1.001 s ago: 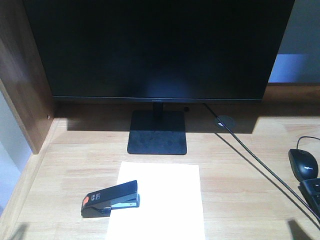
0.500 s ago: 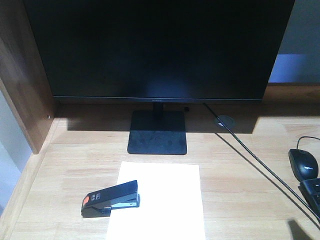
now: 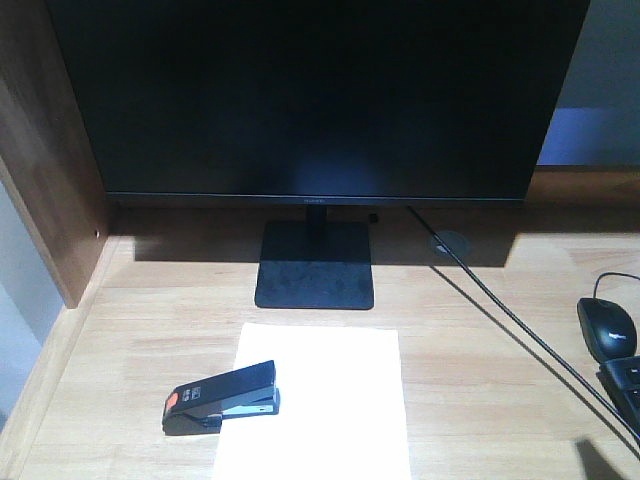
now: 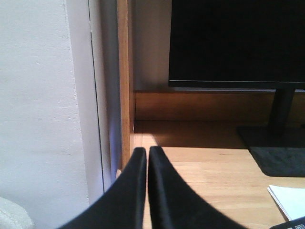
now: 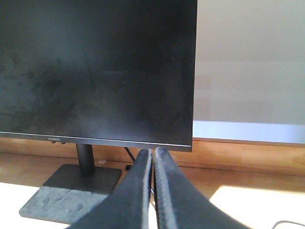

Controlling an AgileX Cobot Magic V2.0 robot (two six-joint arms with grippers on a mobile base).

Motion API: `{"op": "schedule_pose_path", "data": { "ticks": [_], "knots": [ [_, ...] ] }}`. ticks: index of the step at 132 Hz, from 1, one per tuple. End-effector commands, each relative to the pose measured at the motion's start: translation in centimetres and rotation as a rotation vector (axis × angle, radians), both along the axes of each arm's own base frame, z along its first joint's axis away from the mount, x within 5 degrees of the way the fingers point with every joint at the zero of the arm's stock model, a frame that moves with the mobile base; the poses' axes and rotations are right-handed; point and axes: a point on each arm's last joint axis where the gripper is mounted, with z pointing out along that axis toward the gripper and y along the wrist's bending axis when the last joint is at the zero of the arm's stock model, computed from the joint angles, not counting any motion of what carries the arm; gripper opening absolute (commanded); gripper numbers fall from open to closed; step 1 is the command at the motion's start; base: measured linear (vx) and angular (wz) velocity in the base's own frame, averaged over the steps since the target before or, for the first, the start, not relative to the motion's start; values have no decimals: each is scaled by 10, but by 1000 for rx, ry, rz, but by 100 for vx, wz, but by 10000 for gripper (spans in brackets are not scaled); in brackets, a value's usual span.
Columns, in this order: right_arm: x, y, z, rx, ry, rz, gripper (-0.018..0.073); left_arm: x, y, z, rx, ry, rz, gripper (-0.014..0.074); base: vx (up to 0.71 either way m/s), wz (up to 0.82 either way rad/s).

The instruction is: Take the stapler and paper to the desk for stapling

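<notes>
Wood desk [image 3: 480, 380] carries the stapler [image 3: 222, 398], lying left-right across the paper's [image 3: 320, 400] left edge; I see both my grippers [image 4: 147, 152] [image 5: 154, 153] clenched, empty

Left tool [image 4: 147, 155] fingers together; right tool [image 5: 153, 155] likewise.

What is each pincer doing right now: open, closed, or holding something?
Left pincer: closed, holding nothing.
Right pincer: closed, holding nothing.
</notes>
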Motion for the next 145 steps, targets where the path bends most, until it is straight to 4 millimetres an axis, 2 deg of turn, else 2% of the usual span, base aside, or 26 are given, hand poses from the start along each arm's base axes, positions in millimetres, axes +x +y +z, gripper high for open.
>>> {"op": "schedule_pose_path", "data": {
  "ticks": [1, 106, 145],
  "knots": [
    [1, -1, 9, -13, -27, -15, -6, -1, 0, 6, -15, -90, 3, -6, 0, 0],
    [1, -1, 9, -14, -24, -16, -6, -1, 0, 6, -15, -90, 3, -6, 0, 0],
    [0, 1, 1, -26, 61, 8, -6, -1, 0, 6, -15, -90, 3, -6, 0, 0]
  ]
}}
